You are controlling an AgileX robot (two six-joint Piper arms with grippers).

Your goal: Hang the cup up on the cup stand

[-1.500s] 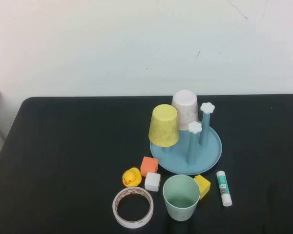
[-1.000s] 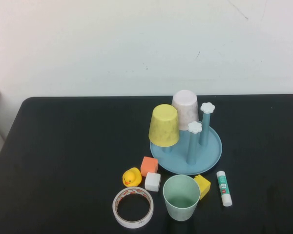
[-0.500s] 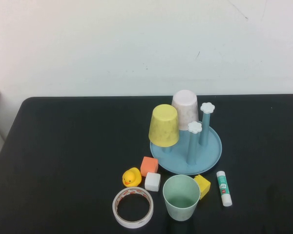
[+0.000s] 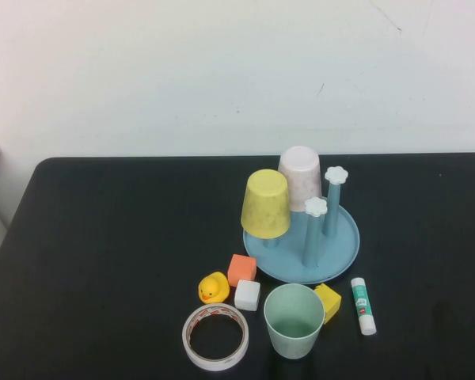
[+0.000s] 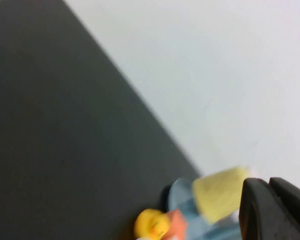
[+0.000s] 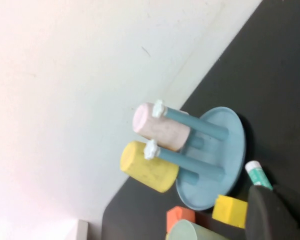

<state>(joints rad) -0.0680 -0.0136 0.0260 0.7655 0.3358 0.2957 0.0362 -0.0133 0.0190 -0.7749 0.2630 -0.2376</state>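
Observation:
The cup (image 4: 293, 321), pale mint green, stands upright with its mouth up near the table's front edge, just in front of the cup stand (image 4: 344, 245). It also shows in the right wrist view (image 6: 190, 231). The stand is a light blue round tray. A yellow cup (image 4: 266, 203) and a pinkish-white cup (image 4: 301, 176) hang upside down on two of its pegs. Two pegs with white flower caps (image 4: 316, 207) are bare. Neither gripper shows in the high view. My left gripper (image 5: 268, 183) and my right gripper (image 6: 273, 190) each show only at their own view's edge, fingers together and empty.
A roll of tape (image 4: 215, 336), a yellow duck (image 4: 214, 287), an orange block (image 4: 241, 269) and a white block (image 4: 247, 294) lie left of the cup. A yellow block (image 4: 328, 301) and a glue stick (image 4: 362, 305) lie to its right.

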